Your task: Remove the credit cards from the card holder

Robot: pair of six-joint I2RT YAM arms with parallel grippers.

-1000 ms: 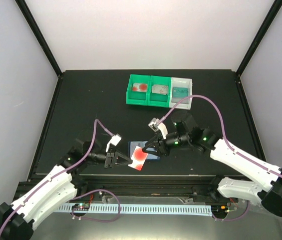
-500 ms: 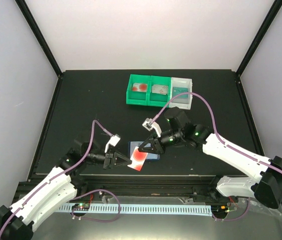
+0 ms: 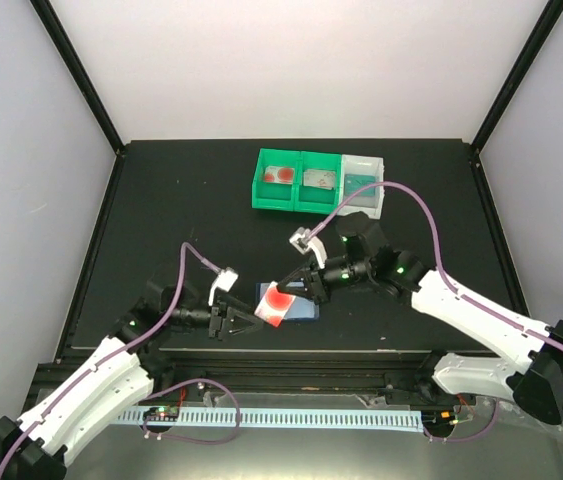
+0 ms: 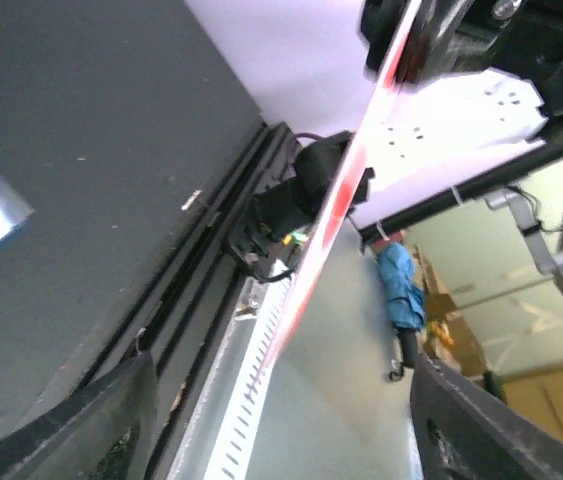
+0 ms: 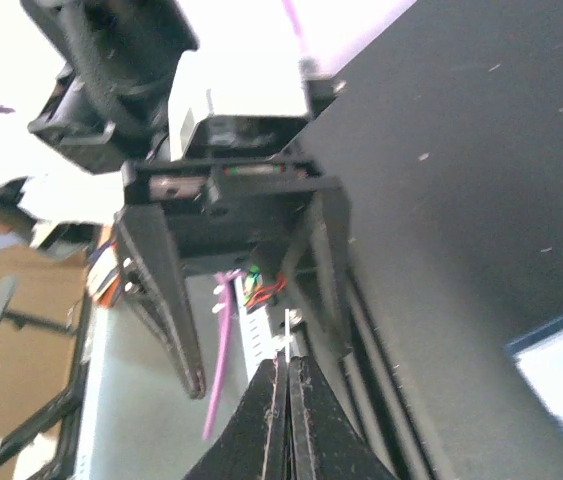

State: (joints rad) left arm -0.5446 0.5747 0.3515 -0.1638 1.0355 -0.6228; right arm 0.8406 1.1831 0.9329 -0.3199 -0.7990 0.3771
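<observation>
A white credit card with red circles [image 3: 278, 304] hangs just above the card holder [image 3: 302, 309], a dark navy wallet with pale blue pockets lying open on the black table. My right gripper [image 3: 293, 291] is shut on the card's far right edge. In the right wrist view its fingertips [image 5: 288, 385] are pressed together on the thin card edge [image 5: 286, 335]. My left gripper [image 3: 252, 319] is open at the card's near left side, its fingers apart from it. The left wrist view shows the card edge-on [image 4: 333, 205] running between the spread fingers [image 4: 111, 420].
At the back stands a green tray [image 3: 297, 205] with a red-circled card [image 3: 280, 175] and a greyish card [image 3: 318, 180]. Beside it, a white tray [image 3: 376, 163] holds a teal card [image 3: 360, 185]. The table's near rail [image 3: 291, 360] runs just below the grippers.
The left gripper has opened and let go of the card. The right gripper has closed on the card's other edge and drawn it slightly up and back.
</observation>
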